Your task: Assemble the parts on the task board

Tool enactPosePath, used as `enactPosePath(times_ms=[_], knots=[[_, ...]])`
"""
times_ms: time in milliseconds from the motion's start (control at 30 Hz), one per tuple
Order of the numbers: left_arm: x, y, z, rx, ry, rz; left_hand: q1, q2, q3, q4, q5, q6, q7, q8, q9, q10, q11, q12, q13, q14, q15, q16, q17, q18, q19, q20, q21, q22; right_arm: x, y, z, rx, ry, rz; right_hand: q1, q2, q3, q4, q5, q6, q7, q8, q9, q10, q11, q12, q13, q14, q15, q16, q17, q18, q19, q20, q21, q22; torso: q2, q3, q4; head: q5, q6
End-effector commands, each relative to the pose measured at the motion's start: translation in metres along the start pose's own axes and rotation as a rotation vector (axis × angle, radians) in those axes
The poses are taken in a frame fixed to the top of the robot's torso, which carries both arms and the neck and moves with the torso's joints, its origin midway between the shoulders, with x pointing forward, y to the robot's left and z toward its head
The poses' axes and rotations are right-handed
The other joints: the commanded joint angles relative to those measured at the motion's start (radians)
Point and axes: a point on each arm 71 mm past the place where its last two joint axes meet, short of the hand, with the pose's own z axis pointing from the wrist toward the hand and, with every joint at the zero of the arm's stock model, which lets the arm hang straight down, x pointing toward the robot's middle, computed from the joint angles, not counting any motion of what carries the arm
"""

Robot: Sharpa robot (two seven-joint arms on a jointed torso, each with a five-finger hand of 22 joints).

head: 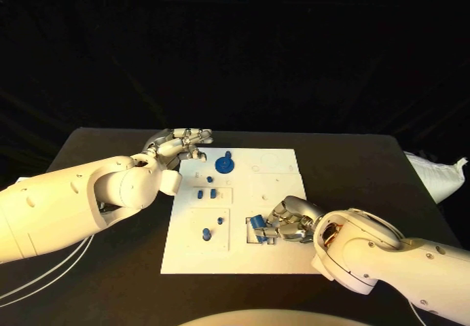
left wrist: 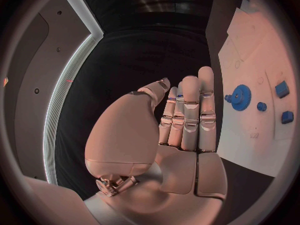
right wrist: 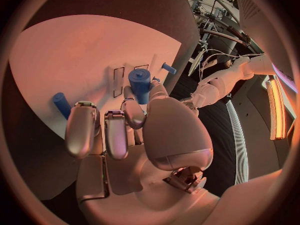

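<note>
The white task board (head: 274, 178) lies in the middle of the black table. My right hand (head: 287, 224) hovers over the board's near right part and pinches a blue cylinder (head: 257, 221) between thumb and finger, beside a rectangular recess. The right wrist view shows the same blue cylinder (right wrist: 140, 84) at the fingertips of that hand (right wrist: 125, 130), over the board (right wrist: 69, 55). My left hand (head: 184, 144) hovers at the board's far left corner, fingers straight and together, holding nothing. A blue gear (head: 225, 164) stands on the board just right of it, and the gear (left wrist: 240, 96) lies slightly nearer me than the left hand (left wrist: 184, 120).
Small blue pegs (head: 206, 195) stand in the board's left column, with one more (head: 206, 234) nearer me. A blue peg (right wrist: 61, 105) stands by my right fingers. A white bag (head: 439, 173) lies at the table's right edge. White cables (head: 39, 278) hang at the left.
</note>
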Motion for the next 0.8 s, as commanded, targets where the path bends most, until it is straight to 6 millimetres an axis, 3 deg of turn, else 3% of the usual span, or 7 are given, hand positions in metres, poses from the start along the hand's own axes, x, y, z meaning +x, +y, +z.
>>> enactPosePath(times_ms=[33, 233, 467, 600, 800], knots=[[0.0031, -0.0005, 0.0005, 0.005, 0.025, -0.001, 0.004, 0.005, -0.004, 0.000, -0.002, -0.009, 0.000, 0.005, -0.001, -0.008, -0.002, 0.003, 0.002, -0.006, -0.002, -0.002, -0.002, 0.018, 0.000, 0.005, -0.005, -0.002, 0.0021, 0.0002, 0.0014, 0.000, 0.025, -0.031, -0.018, -0.001, -0.013, 0.000, -0.011, 0.002, 0.005, 0.000, 0.001, -0.004, 0.003, -0.012, -0.007, 0.068, -0.009, 0.003, 0.067, -0.008, 0.003, -0.003, 0.002, -0.002, 0.000, 0.0001, -0.0002, 0.005, 0.002], [0.0028, -0.0005, 0.0007, 0.005, 0.024, 0.000, 0.004, 0.005, -0.004, 0.000, -0.002, -0.009, 0.000, 0.005, -0.001, -0.008, -0.002, 0.003, 0.002, -0.006, -0.002, -0.002, -0.002, 0.018, 0.000, 0.005, -0.005, -0.002, 0.0015, -0.0005, 0.0038, -0.001, 0.017, -0.058, -0.074, 0.005, -0.060, 0.000, -0.118, -0.003, 0.004, -0.001, 0.013, -0.012, 0.003, -0.038, -0.016, 0.068, -0.008, 0.001, 0.065, -0.008, 0.001, -0.002, 0.000, -0.004, 0.000, 0.0005, -0.0009, 0.006, -0.004], [0.0027, -0.0004, 0.0007, 0.005, 0.023, 0.000, 0.005, 0.005, -0.006, 0.000, -0.002, -0.012, 0.002, 0.006, -0.001, -0.012, -0.001, 0.005, 0.001, -0.007, -0.002, -0.002, -0.003, 0.018, 0.000, 0.005, -0.006, -0.003, 0.0004, 0.0000, 0.0038, -0.010, 0.003, -0.086, -0.131, -0.004, -0.107, 0.002, -0.215, -0.008, 0.005, -0.001, 0.026, -0.015, 0.004, -0.055, -0.016, 0.067, -0.008, -0.002, 0.063, -0.007, -0.002, -0.001, -0.002, -0.007, 0.000, 0.0011, -0.0015, 0.005, -0.006], [0.0025, -0.0004, 0.0006, 0.004, 0.023, 0.000, 0.004, 0.004, -0.006, 0.000, -0.002, -0.013, 0.002, 0.005, -0.001, -0.013, -0.001, 0.005, 0.001, -0.008, -0.001, -0.002, -0.003, 0.018, 0.000, 0.005, -0.007, -0.003, -0.0007, -0.0003, 0.0036, -0.013, -0.009, -0.098, -0.152, -0.008, -0.116, 0.003, -0.241, -0.010, 0.005, -0.002, 0.030, -0.018, 0.004, -0.065, -0.020, 0.067, -0.007, -0.004, 0.060, -0.007, -0.003, -0.001, -0.004, -0.009, 0.000, 0.0012, -0.0014, 0.004, -0.006], [0.0024, -0.0003, 0.0006, 0.003, 0.023, 0.000, 0.004, 0.004, -0.006, 0.000, -0.002, -0.013, 0.002, 0.005, -0.002, -0.013, -0.001, 0.005, 0.001, -0.008, -0.001, -0.002, -0.003, 0.018, 0.000, 0.005, -0.007, -0.003, -0.0006, 0.0010, 0.0028, -0.021, -0.011, -0.107, -0.155, -0.009, -0.117, 0.002, -0.246, -0.010, 0.005, -0.001, 0.032, -0.018, 0.005, -0.067, -0.020, 0.066, -0.007, -0.004, 0.060, -0.007, -0.003, -0.001, -0.004, -0.009, 0.000, 0.0013, -0.0007, 0.003, -0.007]])
